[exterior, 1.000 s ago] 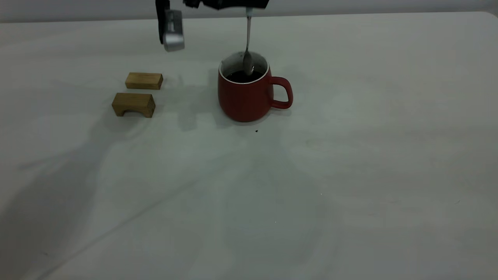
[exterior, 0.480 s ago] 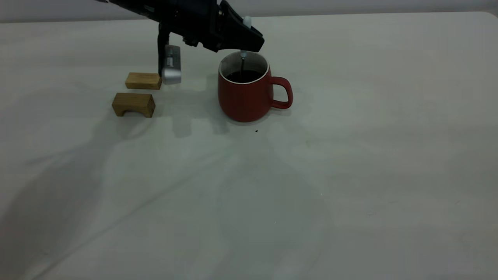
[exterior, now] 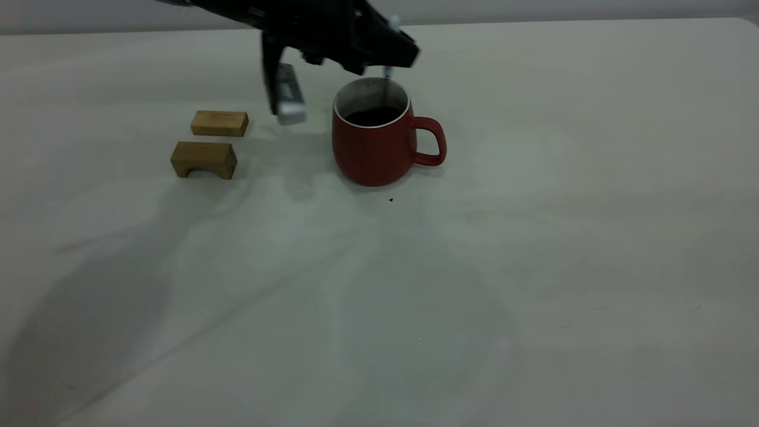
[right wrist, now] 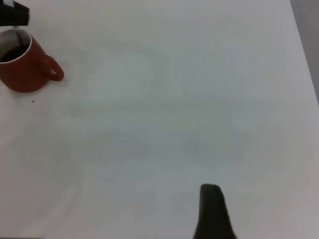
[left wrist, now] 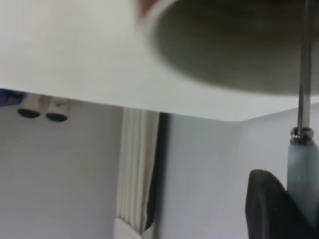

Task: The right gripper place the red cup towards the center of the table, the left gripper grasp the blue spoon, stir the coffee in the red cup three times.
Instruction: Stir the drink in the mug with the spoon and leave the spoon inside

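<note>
The red cup (exterior: 376, 148) stands upright at the table's (exterior: 533, 267) far middle, its handle pointing right, with dark coffee (exterior: 372, 115) inside. My left gripper (exterior: 388, 56) hovers just above the cup's rim, shut on the blue spoon (exterior: 387, 83). The spoon hangs upright, its neck running down into the cup at the right side and its bowl hidden inside. In the left wrist view the pale handle (left wrist: 303, 169) lies against a dark finger (left wrist: 269, 209). The right gripper (right wrist: 211, 214) is parked far from the cup (right wrist: 22, 69), high over bare table.
Two small wooden blocks (exterior: 219, 123) (exterior: 203, 159) lie left of the cup. The silver-grey block (exterior: 289, 95) on the left wrist hangs between them and the cup. A tiny dark speck (exterior: 391, 200) lies in front of the cup.
The left gripper came down until the spoon's bowl dipped into the coffee, then moved a little to the right. The cup and blocks stayed put.
</note>
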Controlling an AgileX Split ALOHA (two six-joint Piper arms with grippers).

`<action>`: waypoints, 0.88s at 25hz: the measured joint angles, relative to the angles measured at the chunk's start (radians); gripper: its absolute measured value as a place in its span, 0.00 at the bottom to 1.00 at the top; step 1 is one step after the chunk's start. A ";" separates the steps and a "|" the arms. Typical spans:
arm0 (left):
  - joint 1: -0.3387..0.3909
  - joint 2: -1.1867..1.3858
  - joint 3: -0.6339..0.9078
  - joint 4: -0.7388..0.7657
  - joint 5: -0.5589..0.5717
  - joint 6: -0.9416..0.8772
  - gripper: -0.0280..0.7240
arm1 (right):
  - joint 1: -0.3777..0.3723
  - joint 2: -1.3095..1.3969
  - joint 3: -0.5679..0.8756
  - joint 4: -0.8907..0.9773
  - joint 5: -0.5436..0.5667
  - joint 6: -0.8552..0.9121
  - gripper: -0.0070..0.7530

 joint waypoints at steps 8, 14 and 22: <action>-0.008 0.011 0.000 0.087 0.093 -0.006 0.18 | 0.000 0.000 0.000 0.000 0.000 0.000 0.76; 0.055 0.011 0.000 0.118 0.100 -0.004 0.18 | 0.000 0.000 0.000 0.000 0.000 0.000 0.76; 0.009 0.011 0.000 -0.074 -0.048 0.122 0.18 | 0.000 0.000 0.000 0.000 0.000 0.000 0.76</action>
